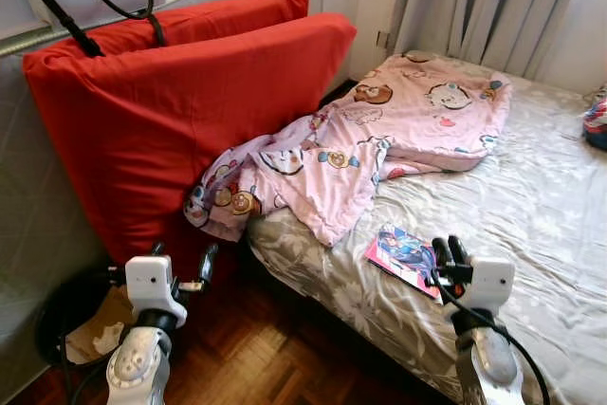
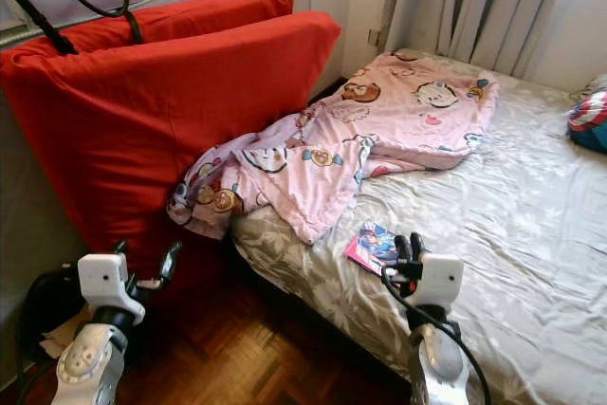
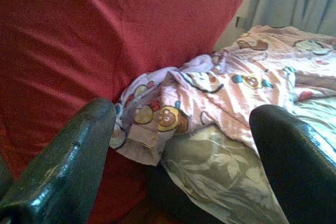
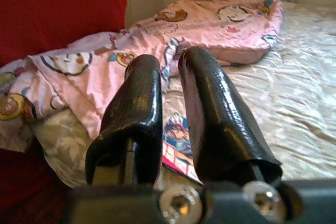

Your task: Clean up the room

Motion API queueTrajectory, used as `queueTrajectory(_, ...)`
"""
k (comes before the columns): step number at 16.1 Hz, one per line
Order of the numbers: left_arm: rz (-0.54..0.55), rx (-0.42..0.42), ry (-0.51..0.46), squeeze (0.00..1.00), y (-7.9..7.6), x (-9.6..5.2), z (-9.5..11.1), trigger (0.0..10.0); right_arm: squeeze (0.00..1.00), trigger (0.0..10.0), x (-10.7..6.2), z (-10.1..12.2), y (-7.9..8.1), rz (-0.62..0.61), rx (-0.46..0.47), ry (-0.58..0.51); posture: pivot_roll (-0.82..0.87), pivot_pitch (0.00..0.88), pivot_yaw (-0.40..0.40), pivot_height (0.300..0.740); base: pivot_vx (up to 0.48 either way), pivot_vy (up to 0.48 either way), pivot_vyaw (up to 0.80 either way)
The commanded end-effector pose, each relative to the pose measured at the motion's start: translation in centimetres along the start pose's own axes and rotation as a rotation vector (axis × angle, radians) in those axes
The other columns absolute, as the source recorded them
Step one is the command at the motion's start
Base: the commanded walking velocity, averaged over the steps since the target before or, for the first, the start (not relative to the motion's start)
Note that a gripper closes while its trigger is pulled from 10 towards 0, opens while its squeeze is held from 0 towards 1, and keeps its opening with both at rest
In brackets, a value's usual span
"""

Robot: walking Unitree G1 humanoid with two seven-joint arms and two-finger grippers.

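Observation:
A pink cartoon-print blanket (image 1: pixel 379 130) lies crumpled across the head of the bed, one corner hanging over the edge against a big red cushion (image 1: pixel 171 111). A colourful comic book (image 1: pixel 403 255) lies flat on the grey floral sheet (image 1: pixel 531 215) near the bed's edge. My right gripper (image 1: pixel 448 251) hovers just right of the book, its fingers (image 4: pixel 210 108) close together with nothing between them. High above the floor in front of the red cushion, my left gripper (image 1: pixel 182 258) stands open and empty. It faces the blanket's hanging corner (image 3: pixel 152 124).
Two red cushions lean upright against the grey headboard (image 1: pixel 28 187) on the left. A dark bin (image 1: pixel 76 324) with paper scraps stands on the parquet floor (image 1: pixel 256 358) by my left arm. Curtains (image 1: pixel 474 7) hang behind the bed. A colourful item (image 1: pixel 596 120) lies at the far right edge.

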State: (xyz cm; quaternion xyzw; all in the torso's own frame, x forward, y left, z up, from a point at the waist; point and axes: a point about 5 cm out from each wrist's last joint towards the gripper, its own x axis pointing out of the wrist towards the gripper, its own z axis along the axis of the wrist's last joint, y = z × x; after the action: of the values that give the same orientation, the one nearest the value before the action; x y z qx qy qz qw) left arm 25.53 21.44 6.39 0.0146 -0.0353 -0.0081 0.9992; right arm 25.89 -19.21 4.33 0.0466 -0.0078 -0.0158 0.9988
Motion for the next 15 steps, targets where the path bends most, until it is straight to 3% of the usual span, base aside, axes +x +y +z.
queueTrajectory(1, -0.019, 0.009, -0.005, 0.00, -0.4, -0.2, 0.7, 10.0, 0.00, 10.0, -0.6, 0.1, -0.3, -0.029, 0.004, 0.013, 0.09, 0.000, -0.041, 0.740, 0.000, 0.000, 0.00)
queueTrajectory(6, -0.034, 0.005, -0.007, 0.00, -0.8, -0.4, 1.6, 10.0, 0.00, 10.0, -1.6, 0.7, -1.3, -0.089, 0.016, 0.017, 0.06, 0.000, -0.028, 0.740, 0.000, 0.000, 0.00)
queueTrajectory(11, -0.021, 0.001, 0.021, 0.00, -0.5, -0.7, 2.0, 10.0, 0.00, 10.0, -1.5, 0.7, -0.1, -0.068, 0.019, 0.068, 0.06, 0.000, -0.030, 0.740, 0.000, 0.000, 0.00)
queueTrajectory(15, -0.018, -0.003, 0.045, 0.00, -0.7, -1.0, 1.8, 10.0, 0.00, 10.0, -1.4, 0.8, -0.1, -0.064, 0.019, 0.089, 0.05, 0.000, -0.028, 0.740, 0.000, 0.000, -0.77)
